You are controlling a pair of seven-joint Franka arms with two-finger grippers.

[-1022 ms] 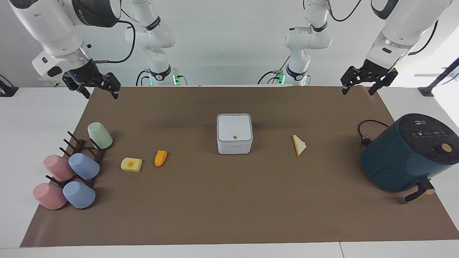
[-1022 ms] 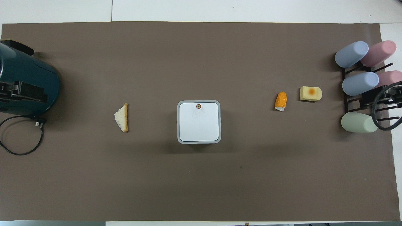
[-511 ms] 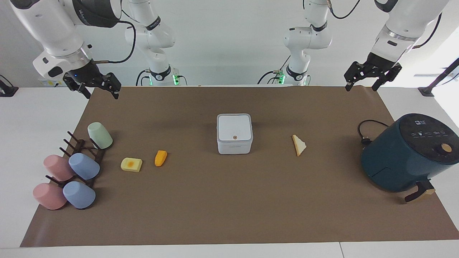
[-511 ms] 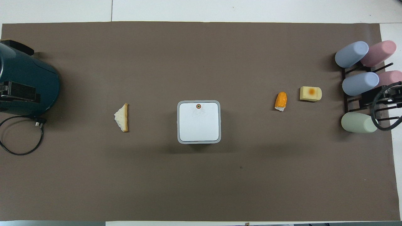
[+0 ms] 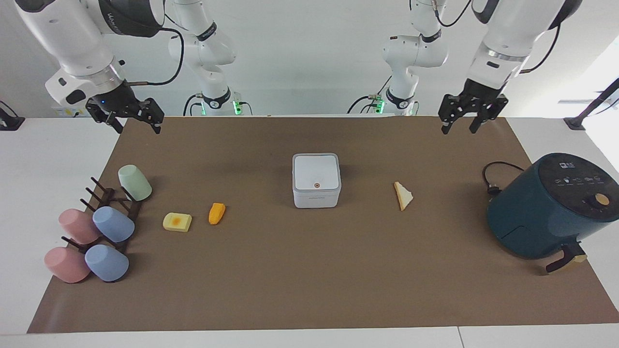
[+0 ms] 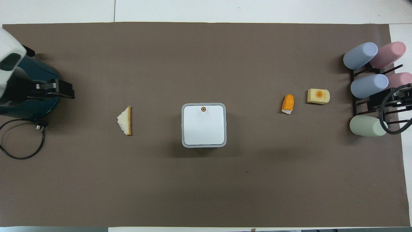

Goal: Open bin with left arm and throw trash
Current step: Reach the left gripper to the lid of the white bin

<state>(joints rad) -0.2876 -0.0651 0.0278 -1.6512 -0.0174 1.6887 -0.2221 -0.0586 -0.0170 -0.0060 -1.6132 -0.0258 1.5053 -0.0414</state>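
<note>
bin (image 5: 316,180) shut, mid-surface, bread (image 5: 402,195) beside it | left end effector (image 5: 467,119) raised over mat edge, fingers apart, empty | right end effector (image 5: 129,116) waits, released | risk: missing the tiny lid button (image 5: 316,185) | left fingertips probably narrowing, hard to judge

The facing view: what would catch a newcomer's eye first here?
Probably the small white square plastic bin, lid shut, alone mid-mat. Next the big dark teal air fryer at the left arm's end, and the pastel cups on a dark rack at the right arm's end.
</note>
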